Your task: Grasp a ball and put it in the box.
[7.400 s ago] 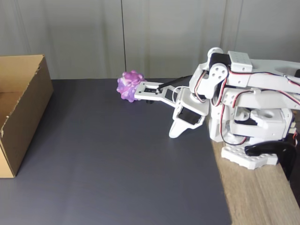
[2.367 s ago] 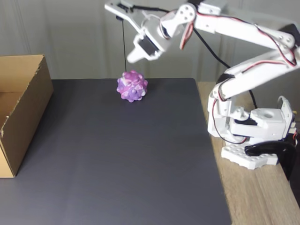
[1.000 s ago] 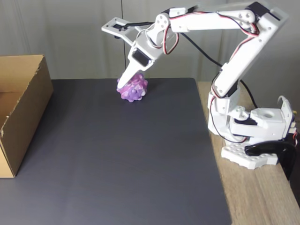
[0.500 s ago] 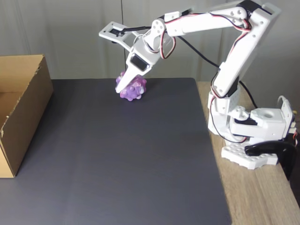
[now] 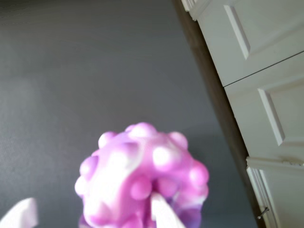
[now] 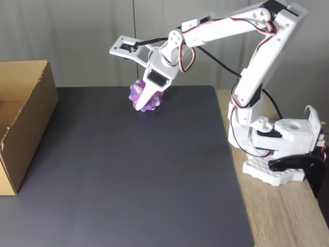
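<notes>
- One ball (image 6: 144, 96) sits at the far edge of the dark mat (image 6: 128, 170), between my spread fingers (image 5: 164, 216).
- My gripper (image 6: 147, 103) straddles it, not clamped.
- Box (image 6: 23, 118) stands well apart, at fixed view's left.

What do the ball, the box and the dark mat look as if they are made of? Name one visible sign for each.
The ball: probably soft rubber or silicone, smooth and slightly glossy, given its rounded moulded bumps and marbled purple-pink and white colour.
The box: brown cardboard, matt, with a ragged upper edge.
The dark mat: a thin grey sheet, matt and even; whether plastic, rubber or card cannot be told.
</notes>
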`<state>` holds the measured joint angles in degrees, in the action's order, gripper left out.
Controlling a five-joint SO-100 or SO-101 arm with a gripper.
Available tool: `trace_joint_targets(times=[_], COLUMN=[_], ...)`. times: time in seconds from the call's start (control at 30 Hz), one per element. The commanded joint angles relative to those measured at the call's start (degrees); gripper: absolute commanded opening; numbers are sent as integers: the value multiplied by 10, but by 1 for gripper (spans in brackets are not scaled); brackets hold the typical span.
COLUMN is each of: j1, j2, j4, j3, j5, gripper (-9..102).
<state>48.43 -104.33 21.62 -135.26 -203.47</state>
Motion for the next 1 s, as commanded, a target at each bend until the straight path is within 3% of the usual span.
trace_joint_targets(times=[0.0,0.17,0.97], j1=[-7,-13,-32], j2=[2,-1,-26], j4=[-5,-5,-5], j3=[0,4,-3], j5=[-7,-9,-3], gripper=[17,8,0])
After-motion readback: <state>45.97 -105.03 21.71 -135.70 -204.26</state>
